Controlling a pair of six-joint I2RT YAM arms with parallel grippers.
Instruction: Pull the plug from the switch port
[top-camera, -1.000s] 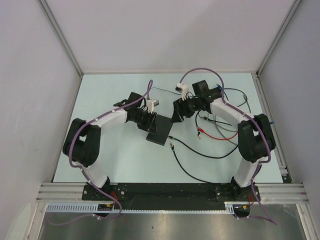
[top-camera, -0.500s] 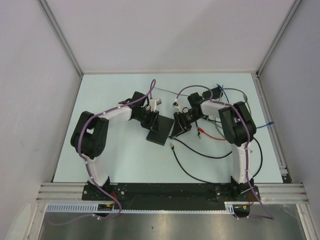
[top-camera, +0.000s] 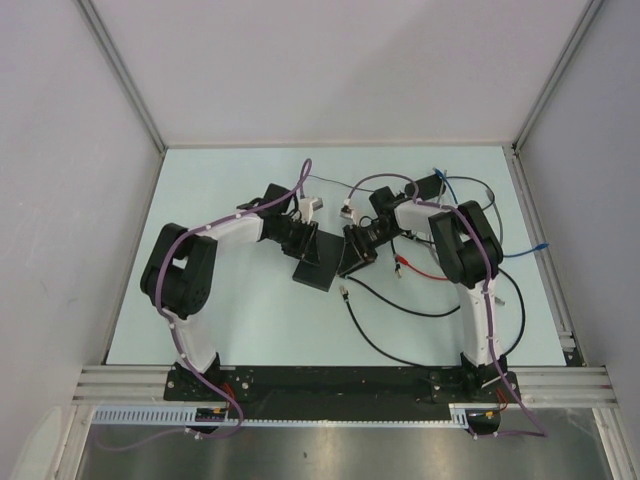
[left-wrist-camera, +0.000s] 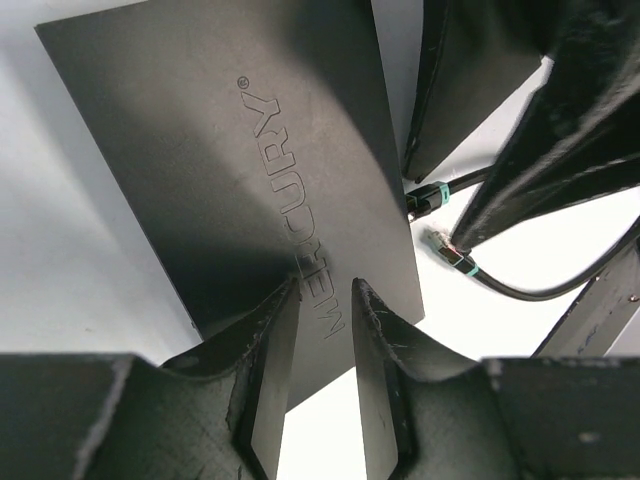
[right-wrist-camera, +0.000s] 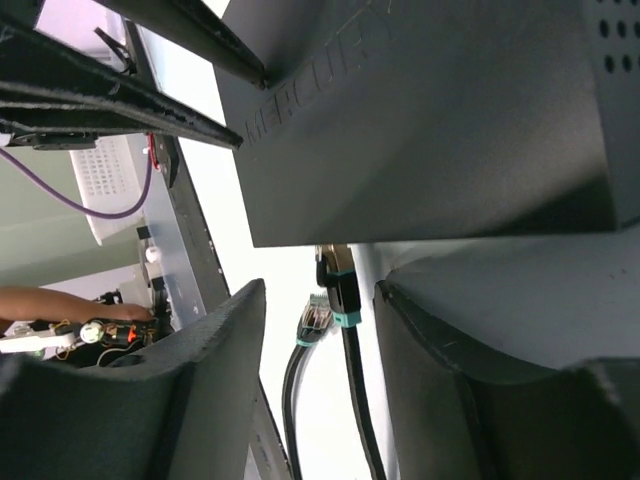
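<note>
The flat matte-black switch box (top-camera: 318, 264) lies mid-table; its lid reads MERCURY in the left wrist view (left-wrist-camera: 250, 180) and the right wrist view (right-wrist-camera: 430, 120). A black plug with a teal band (right-wrist-camera: 338, 280) sits in a port on the box's long edge, also seen in the left wrist view (left-wrist-camera: 425, 198). My right gripper (right-wrist-camera: 320, 300) is open, with one finger on each side of that plug, apart from it. My left gripper (left-wrist-camera: 325, 295) is narrowly open over the box, nothing between its fingers.
A second, loose teal-banded plug (right-wrist-camera: 315, 320) lies on the table beside the plugged one. Its black cable (top-camera: 390, 300) loops toward the front. Red (top-camera: 425, 275) and blue (top-camera: 520, 250) cables lie right of the box. White walls enclose the table.
The right arm folded in and brought its gripper left, down to the box's plug edge. The left gripper shifted slightly over the box.
</note>
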